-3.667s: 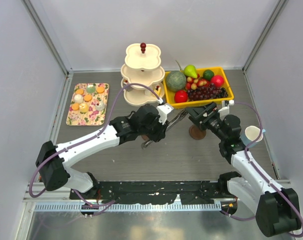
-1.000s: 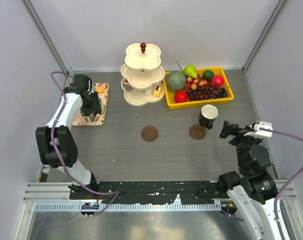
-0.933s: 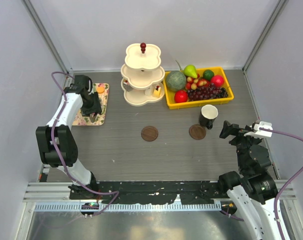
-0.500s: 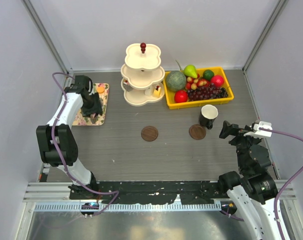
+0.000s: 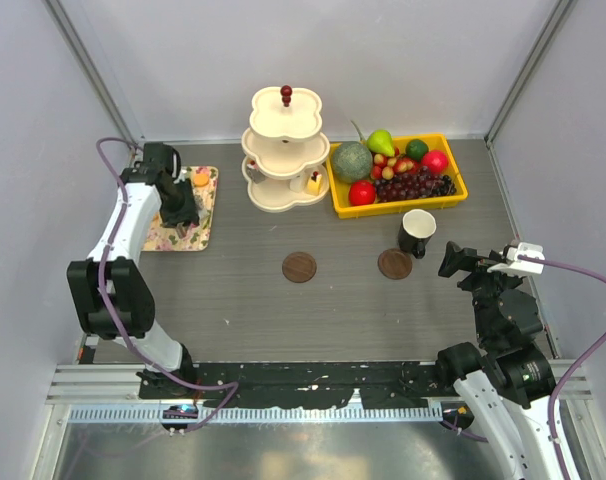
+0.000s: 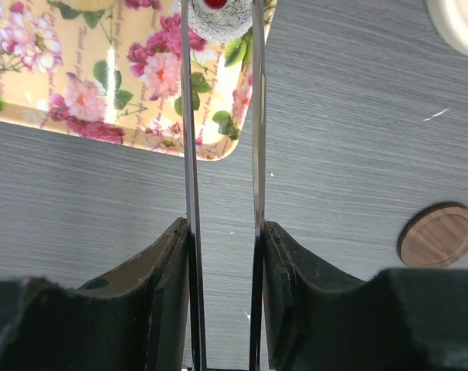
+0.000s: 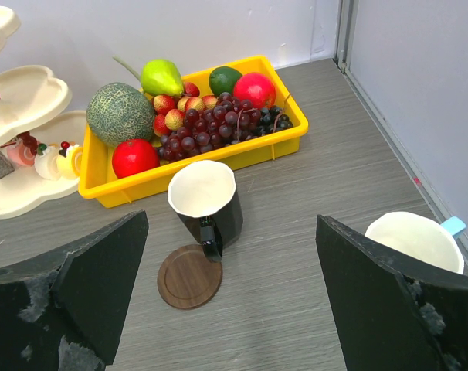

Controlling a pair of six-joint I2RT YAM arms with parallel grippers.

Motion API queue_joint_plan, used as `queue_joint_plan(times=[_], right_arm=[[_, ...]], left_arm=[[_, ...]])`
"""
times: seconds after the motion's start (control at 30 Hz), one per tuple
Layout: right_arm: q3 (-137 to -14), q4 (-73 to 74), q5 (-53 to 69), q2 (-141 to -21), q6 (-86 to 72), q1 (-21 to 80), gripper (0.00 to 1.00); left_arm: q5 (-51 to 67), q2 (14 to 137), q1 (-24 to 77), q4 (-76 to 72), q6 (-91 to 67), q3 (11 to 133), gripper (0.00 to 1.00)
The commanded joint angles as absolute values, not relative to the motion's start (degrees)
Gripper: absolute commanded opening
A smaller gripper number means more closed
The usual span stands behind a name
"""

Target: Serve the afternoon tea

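My left gripper (image 5: 184,214) hangs over the flowered tray (image 5: 155,238). In the left wrist view its thin fingers (image 6: 185,116) close on both sides of a pale round sweet with a red top (image 6: 218,23). An orange tart (image 5: 200,178) lies on the tray's far end. A yellow cake wedge (image 5: 313,184) and other small sweets (image 7: 47,161) sit on the tiered stand's (image 5: 286,150) bottom plate. The black mug (image 5: 417,232) stands beside a coaster (image 5: 394,264). My right gripper (image 5: 453,262) is open and empty, right of the mug. The white-and-blue mug (image 7: 414,241) stands near the right wall.
A second wooden coaster (image 5: 299,267) lies mid-table. The yellow fruit tray (image 5: 449,196) with melon, grapes, pear and apples stands at the back right, beside the stand. Walls close in the left, back and right sides.
Long before, both arms were at the table's middle. In the last second my left arm has shifted slightly toward the back over the flowered tray. The right arm has stayed still.
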State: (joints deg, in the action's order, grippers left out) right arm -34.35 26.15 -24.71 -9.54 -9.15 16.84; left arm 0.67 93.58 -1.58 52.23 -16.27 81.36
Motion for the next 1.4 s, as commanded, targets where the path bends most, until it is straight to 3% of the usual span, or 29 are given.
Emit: queue_joint_plan(times=[0.0, 0.43, 0.77, 1.37], right_arm=[[-34.54, 23.29, -24.52, -10.02, -8.88, 17.23, 0.97], [-34.63, 23.29, -24.52, -10.02, -8.70, 17.14, 0.97], [-34.63, 23.55, -25.14, -9.67, -8.61, 17.14, 0.97], [-34.63, 23.73, -25.84, -10.37, -8.35, 17.14, 0.97]], left_arm=[[1.75, 88.60, -1.84, 53.26, -15.73, 85.86, 0.34], [8.87, 87.27, 3.95, 48.17, -19.15, 98.08, 0.34], [10.55, 97.99, 7.56, 43.77, -22.06, 108.89, 0.34], [12.30, 109.51, 11.95, 36.57, -24.08, 114.34, 0.35]])
